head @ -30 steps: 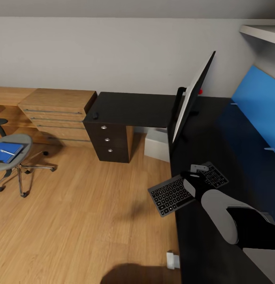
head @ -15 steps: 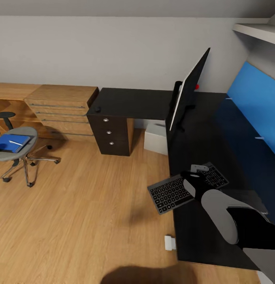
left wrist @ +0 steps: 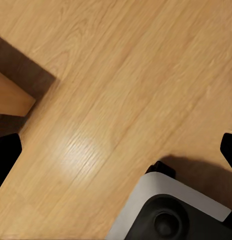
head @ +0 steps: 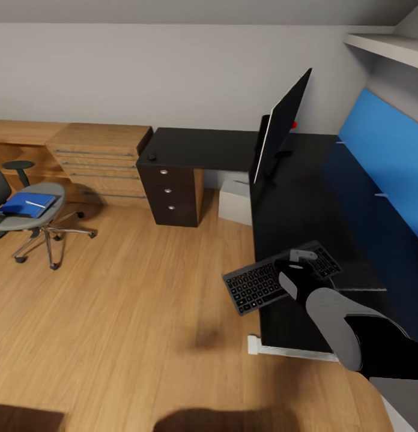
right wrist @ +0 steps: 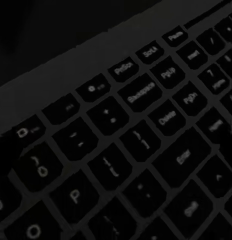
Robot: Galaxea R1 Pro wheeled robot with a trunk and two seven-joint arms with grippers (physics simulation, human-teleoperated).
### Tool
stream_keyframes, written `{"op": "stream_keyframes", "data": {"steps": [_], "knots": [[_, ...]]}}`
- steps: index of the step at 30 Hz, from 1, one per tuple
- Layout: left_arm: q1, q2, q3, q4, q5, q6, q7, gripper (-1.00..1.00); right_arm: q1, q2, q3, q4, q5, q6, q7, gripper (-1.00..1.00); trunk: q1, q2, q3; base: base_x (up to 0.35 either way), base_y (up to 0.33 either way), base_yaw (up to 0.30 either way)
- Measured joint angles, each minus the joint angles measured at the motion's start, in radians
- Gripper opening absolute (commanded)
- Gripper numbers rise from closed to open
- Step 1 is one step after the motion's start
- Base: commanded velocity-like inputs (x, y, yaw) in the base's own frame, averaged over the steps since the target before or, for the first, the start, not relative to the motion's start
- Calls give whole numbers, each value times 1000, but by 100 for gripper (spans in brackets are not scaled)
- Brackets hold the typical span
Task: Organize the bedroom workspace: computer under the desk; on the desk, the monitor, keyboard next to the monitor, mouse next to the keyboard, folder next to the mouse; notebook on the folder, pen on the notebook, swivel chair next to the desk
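Now the right pincer (head: 300,259) grips the slim dark-grey black-keyed keyboard (head: 280,276), which overhangs the matte black L-shaped worktop (head: 305,210); left pincer's opening cannot be told.

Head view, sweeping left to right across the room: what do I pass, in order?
swivel chair carrying the folder → light wooden drawer cabinet → mouse on the desk → computer → monitor → blue wall panel.
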Motion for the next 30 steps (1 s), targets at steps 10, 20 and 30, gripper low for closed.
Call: {"op": "stream_keyframes", "data": {"steps": [10,20,30], "knots": [[0,0,0,0,0,-1,0,100,0,0,0,-2,0,0,0,100,0,0,0,-332,0,0],[0,0,0,0,0,1,0,100,0,1,0,-1,0,-3,0,100,-1,0,0,-89,0,0],[-1,0,-1,0,1,1,-1,100,0,0,1,17,6,-29,-4,100,-1,-1,0,56,0,0]]}}
